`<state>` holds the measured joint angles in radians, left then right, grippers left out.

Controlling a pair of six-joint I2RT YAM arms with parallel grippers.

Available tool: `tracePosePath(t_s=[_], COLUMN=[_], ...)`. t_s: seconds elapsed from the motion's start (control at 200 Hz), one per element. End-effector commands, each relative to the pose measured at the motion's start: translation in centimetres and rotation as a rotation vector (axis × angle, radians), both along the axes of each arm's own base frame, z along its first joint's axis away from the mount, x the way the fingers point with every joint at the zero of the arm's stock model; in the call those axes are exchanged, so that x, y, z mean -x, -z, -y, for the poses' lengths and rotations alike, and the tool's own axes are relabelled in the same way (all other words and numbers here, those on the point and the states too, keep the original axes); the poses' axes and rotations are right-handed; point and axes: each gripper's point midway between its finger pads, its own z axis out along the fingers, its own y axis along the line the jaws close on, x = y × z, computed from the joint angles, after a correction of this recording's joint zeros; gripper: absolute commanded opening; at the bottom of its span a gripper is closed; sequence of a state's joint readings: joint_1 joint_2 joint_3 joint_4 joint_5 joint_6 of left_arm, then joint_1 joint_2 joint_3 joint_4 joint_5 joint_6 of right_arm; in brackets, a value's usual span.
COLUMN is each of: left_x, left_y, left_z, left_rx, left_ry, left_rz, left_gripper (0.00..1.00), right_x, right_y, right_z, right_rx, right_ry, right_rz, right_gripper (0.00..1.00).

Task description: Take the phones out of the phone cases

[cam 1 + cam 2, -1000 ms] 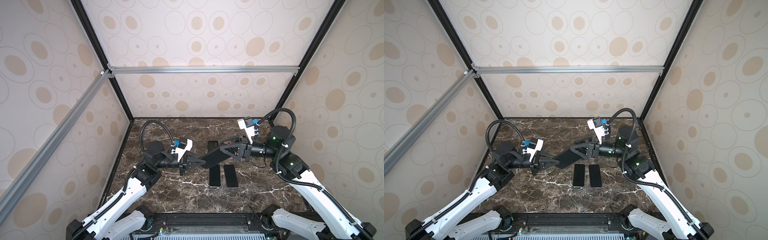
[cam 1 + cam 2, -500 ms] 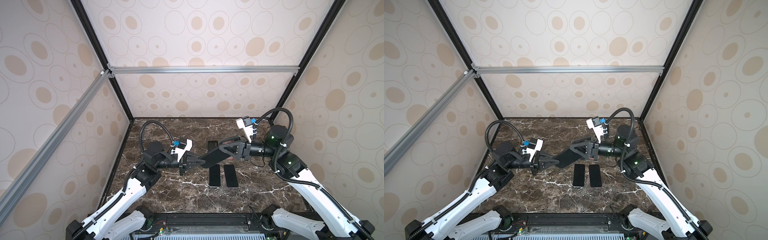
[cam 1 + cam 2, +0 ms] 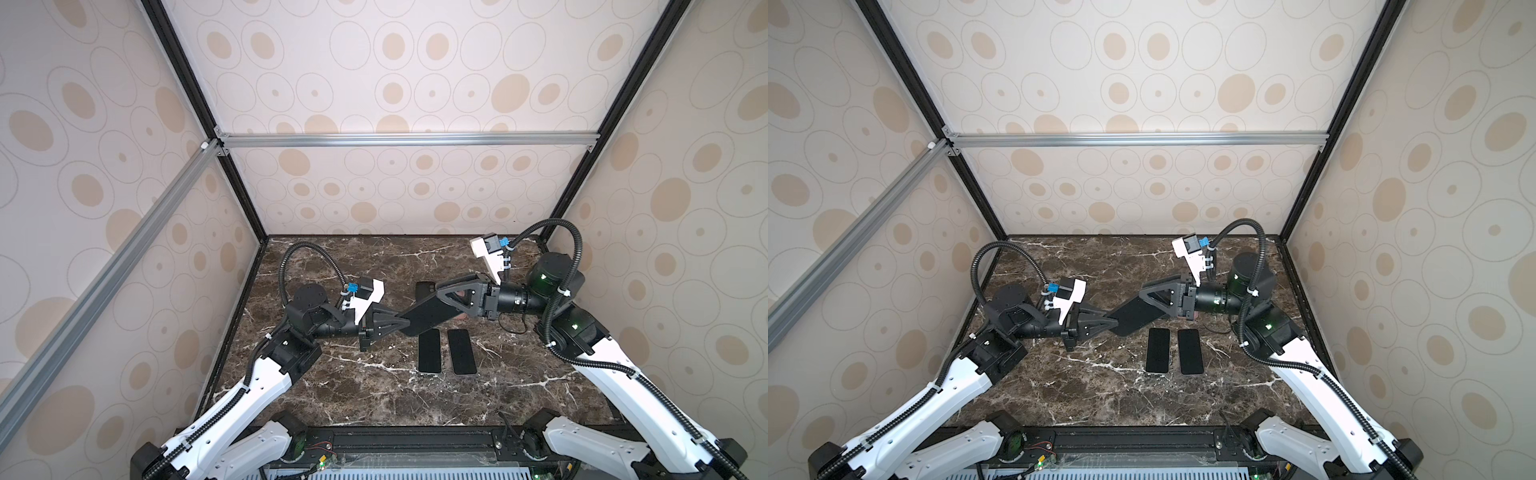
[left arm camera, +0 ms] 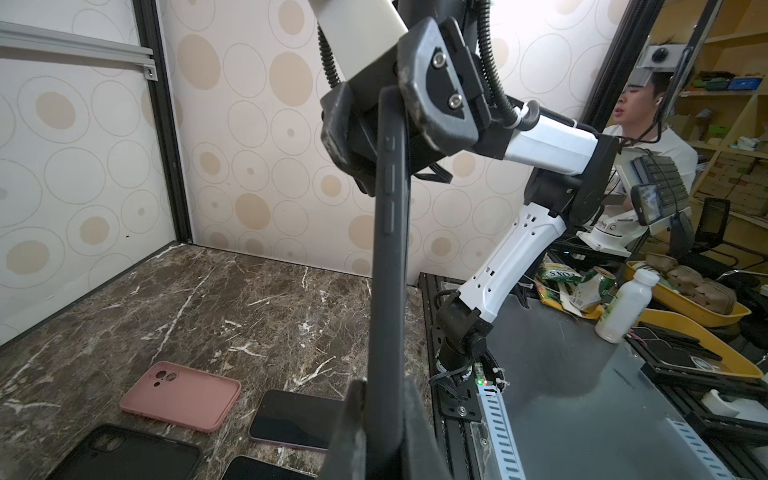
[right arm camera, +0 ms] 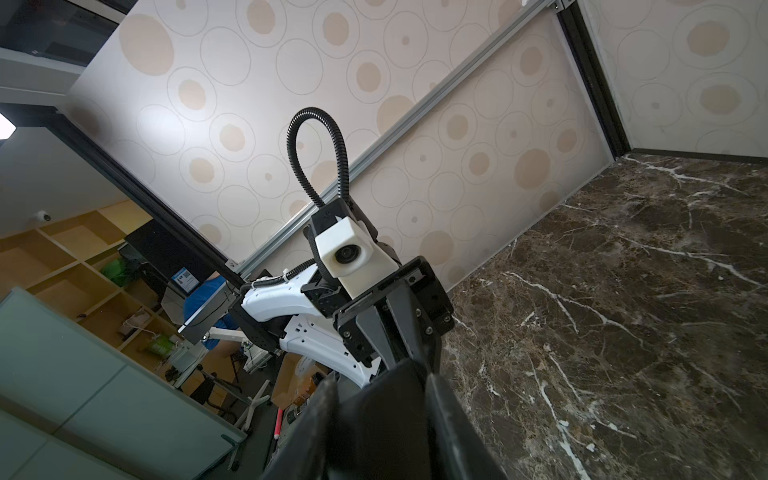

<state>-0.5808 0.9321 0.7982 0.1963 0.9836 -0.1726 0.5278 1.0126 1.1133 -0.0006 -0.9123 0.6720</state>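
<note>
Currently the phone case [image 4: 388, 249], with the phone [image 3: 428, 316] seated in it, hangs in the air between the two grippers and touches nothing on the table [image 3: 332, 395]. It slopes upward from the left gripper [image 3: 395, 323] toward the right gripper [image 3: 439, 296].

Left gripper: the jaws are clamped across the thickness of the lower end of the phone case. In the left wrist view its two fingers [image 4: 415, 419] sit tight against both faces. Its position and grip match those of one second ago.

Right gripper: the jaws stand on either side of the upper end of the phone case. They are narrower than one second ago, and the gripper has moved slightly closer to the left gripper along the case. The pictures do not show whether both pads press on the case.

Below the grippers, two loose black phones [image 3: 429, 351] [image 3: 461, 351] lie flat and parallel, just beside each other, under the span between the fingertips and toward the robot's base. A pink case [image 4: 183, 395] and an empty black case [image 4: 124, 453] lie on the table beneath the right gripper's side. None of these has shifted since the earlier pictures.
</note>
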Motion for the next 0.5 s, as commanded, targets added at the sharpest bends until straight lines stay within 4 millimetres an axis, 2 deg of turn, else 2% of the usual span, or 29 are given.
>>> tracePosePath(t_s=[0.0, 0.415, 0.495], left_x=[0.0, -2.0, -2.0], left_y=[-4.3, -3.7, -3.3], left_z=[-0.8, -1.7, -1.7], left_rx=[0.034, -0.093, -0.104], left_ry=[-0.068, -0.2, -0.203], left_rz=[0.293, 0.426, 0.422], left_gripper=[0.0, 0.0, 0.0], right_x=[-2.0, -3.4, -3.7], right_y=[1.9, 2.8, 1.9], right_z=[-0.1, -0.2, 0.0], right_rx=[0.011, -0.024, -0.068], right_ry=[0.083, 0.133, 0.158], right_rz=[-0.157, -0.279, -0.26], right_gripper=[0.37, 0.33, 0.44])
